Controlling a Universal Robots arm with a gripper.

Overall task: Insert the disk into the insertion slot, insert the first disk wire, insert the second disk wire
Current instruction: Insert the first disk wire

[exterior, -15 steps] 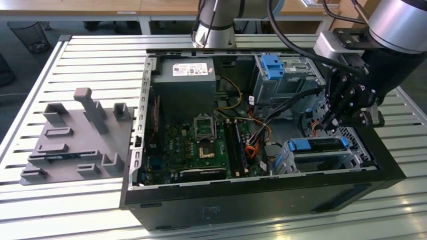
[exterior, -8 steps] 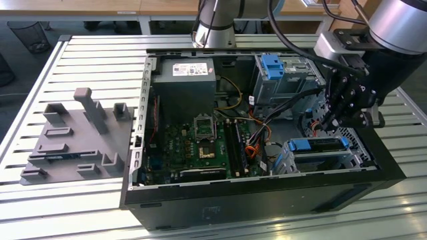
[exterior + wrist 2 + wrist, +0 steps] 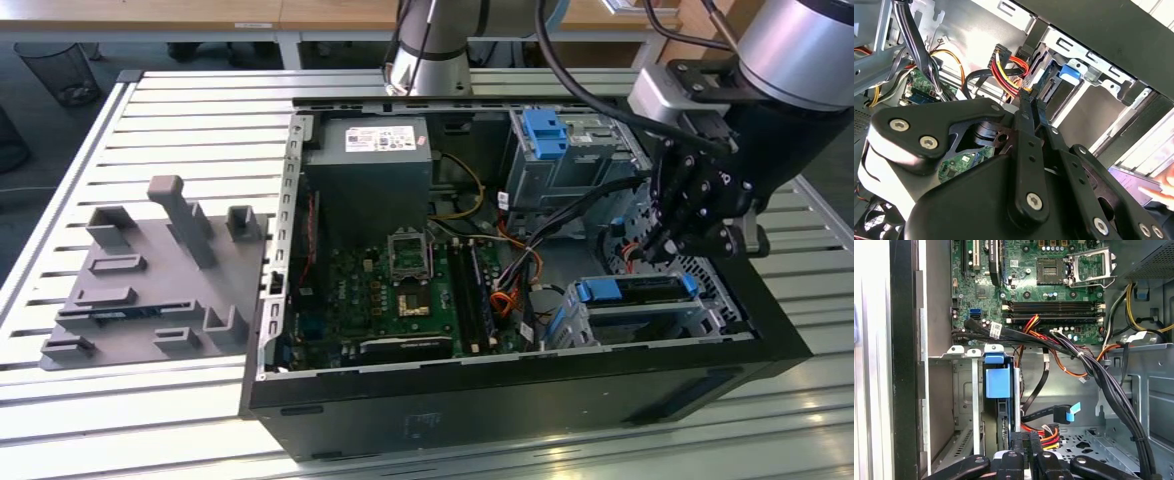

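Since the exterior view takes in much of the slatted desk, we see there what the wrist views leave out: one open computer case, one grey fixture well apart from the gripper, and one power supply bearing a white label whose print we cannot make out. We count two blue plastic parts in that view: the bracket on the taller bay, and the carrier of the disk, which sits inside the insertion slot just below the gripper.

In the second wrist view the gripper has its fingers drawn close together on the black plug of the disk wire, a bundle of red and yellow strands, right beside the disk.

The first wrist view adds the motherboard far beyond the gripper. It shows the disk seated between the perforated walls of the insertion slot directly ahead of the fingertips. The disk wire touches the gripper's side, and one black cable with a light blue tab lies near it.
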